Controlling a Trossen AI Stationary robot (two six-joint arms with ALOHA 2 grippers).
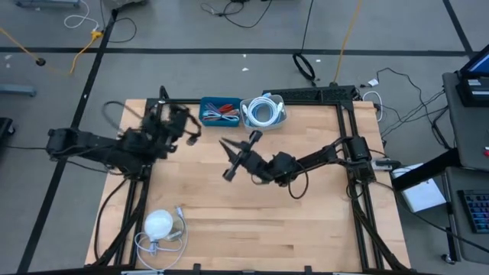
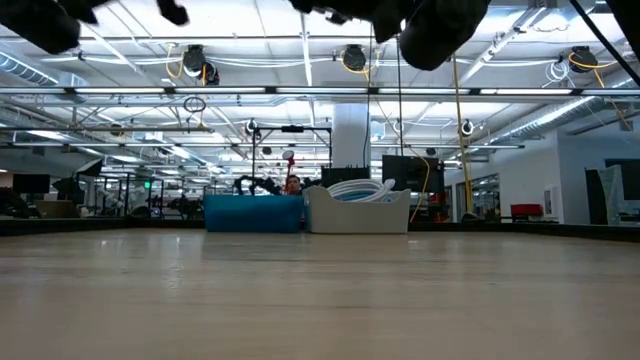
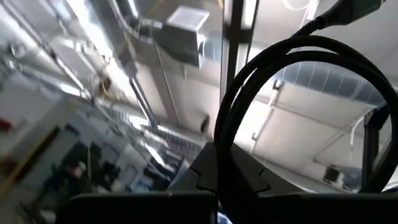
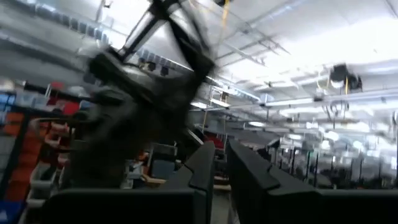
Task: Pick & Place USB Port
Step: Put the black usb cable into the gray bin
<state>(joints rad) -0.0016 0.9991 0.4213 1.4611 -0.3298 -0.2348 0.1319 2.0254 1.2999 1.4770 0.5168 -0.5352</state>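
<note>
A white round device with a loose white cord lies flat near the table's near-left corner, touched by nothing. My right gripper hovers over the table's middle, tipped upward; in the right wrist view its fingers stand almost together with nothing between them, against the ceiling. My left gripper is raised over the table's far-left part. Its wrist view also looks up at the ceiling, with the dark fingers together behind a black cable loop. In the low view both arms show only as dark shapes at the top.
A blue bin holding red and other small parts and a white bin holding a coiled white cable stand side by side at the far edge, also seen as the blue bin and white bin. Bare wood lies between them and the near edge.
</note>
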